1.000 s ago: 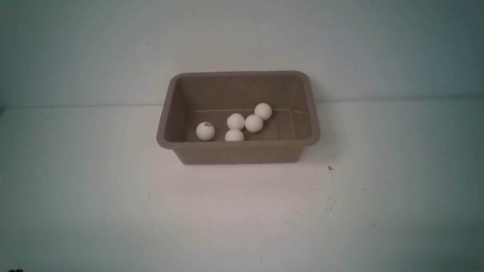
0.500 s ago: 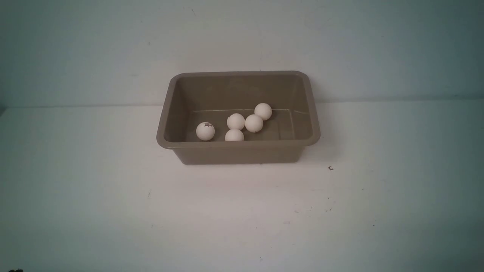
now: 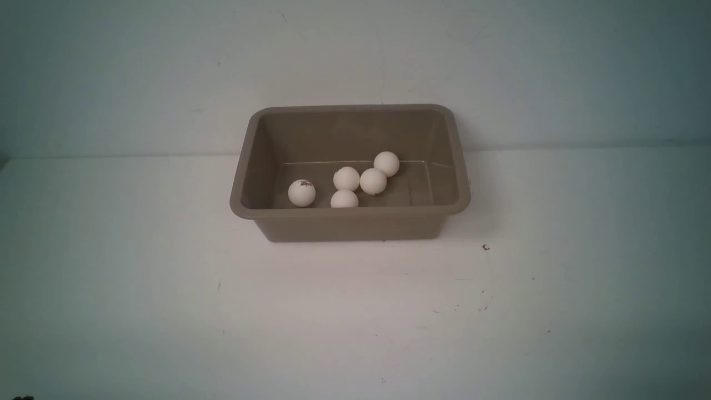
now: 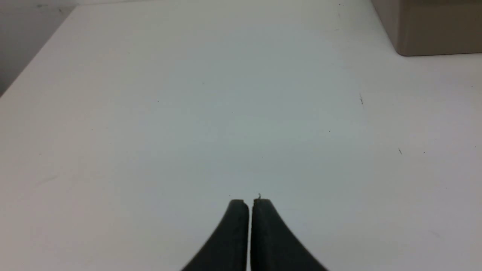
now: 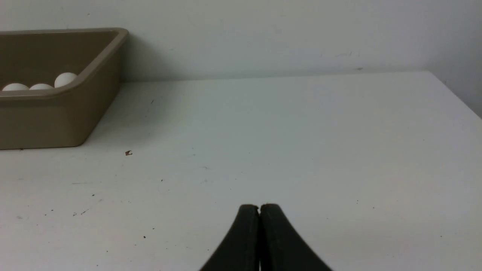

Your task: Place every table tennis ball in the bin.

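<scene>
The taupe-brown bin (image 3: 350, 219) stands at the middle back of the white table. Several white table tennis balls lie inside it: one (image 3: 301, 193) at the left with a dark mark, and a cluster (image 3: 372, 181) near the middle. In the right wrist view the bin (image 5: 56, 120) shows with ball tops (image 5: 64, 79) above its rim. In the left wrist view only a bin corner (image 4: 433, 34) shows. My left gripper (image 4: 250, 201) and right gripper (image 5: 259, 206) are both shut and empty, low over bare table, well away from the bin. Neither shows in the front view.
A small dark crumb (image 3: 486, 247) lies on the table right of the bin, also in the right wrist view (image 5: 128, 153). A pale wall rises behind the table. The table's left edge (image 4: 34, 60) and right edge (image 5: 457, 96) show.
</scene>
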